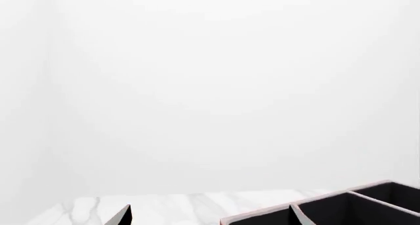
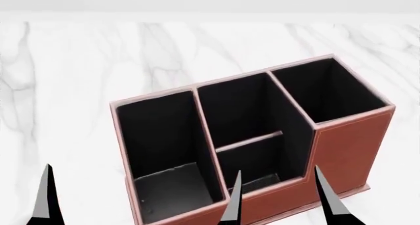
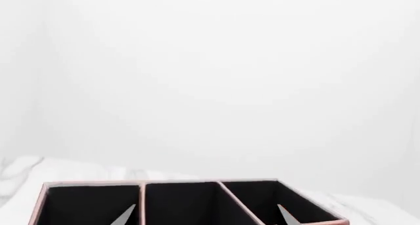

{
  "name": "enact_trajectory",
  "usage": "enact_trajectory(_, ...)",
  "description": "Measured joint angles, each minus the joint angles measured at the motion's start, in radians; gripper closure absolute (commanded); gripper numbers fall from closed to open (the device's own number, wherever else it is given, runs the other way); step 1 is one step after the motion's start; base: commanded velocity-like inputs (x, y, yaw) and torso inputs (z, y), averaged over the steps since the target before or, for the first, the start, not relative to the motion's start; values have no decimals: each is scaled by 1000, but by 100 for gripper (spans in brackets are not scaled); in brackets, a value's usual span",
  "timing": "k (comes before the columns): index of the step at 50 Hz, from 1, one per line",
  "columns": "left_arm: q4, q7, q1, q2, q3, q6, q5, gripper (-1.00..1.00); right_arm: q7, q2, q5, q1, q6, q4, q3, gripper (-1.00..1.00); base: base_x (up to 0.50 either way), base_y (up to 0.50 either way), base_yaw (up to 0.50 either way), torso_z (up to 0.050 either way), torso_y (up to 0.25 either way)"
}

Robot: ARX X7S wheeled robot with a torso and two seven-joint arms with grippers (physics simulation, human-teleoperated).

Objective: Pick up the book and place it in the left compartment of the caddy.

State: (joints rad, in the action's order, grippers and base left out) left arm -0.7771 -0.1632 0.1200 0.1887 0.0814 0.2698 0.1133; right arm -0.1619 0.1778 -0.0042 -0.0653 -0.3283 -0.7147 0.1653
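The reddish-brown caddy (image 2: 341, 146) stands on the white marble table (image 2: 78, 77), just ahead of both grippers. Its left compartment (image 2: 172, 189) shows black walls and a greyish floor. The book shows in no view. My right gripper (image 2: 282, 198) is open and empty, with its fingertips before the caddy's middle and right sections. In the right wrist view the right gripper (image 3: 204, 216) has both tips wide apart over the caddy (image 3: 177, 184). Of my left gripper, one fingertip (image 2: 46, 193) shows left of the caddy. Both of that gripper's tips show in the left wrist view (image 1: 122, 216), either side of centre, the right one before the caddy (image 1: 262, 216).
The caddy's middle section has a low divider (image 2: 249, 140). Its right end section (image 2: 325, 90) is taller. A plain white wall (image 3: 210, 77) rises behind the table's far edge.
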Motion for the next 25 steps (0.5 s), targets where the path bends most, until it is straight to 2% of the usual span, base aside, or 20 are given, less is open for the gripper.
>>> enact_trajectory(25,-7,-16,2,23,8,-2,30,-100,-18,16,18,4,-4,-3,7,-100,0,0,0,50,0)
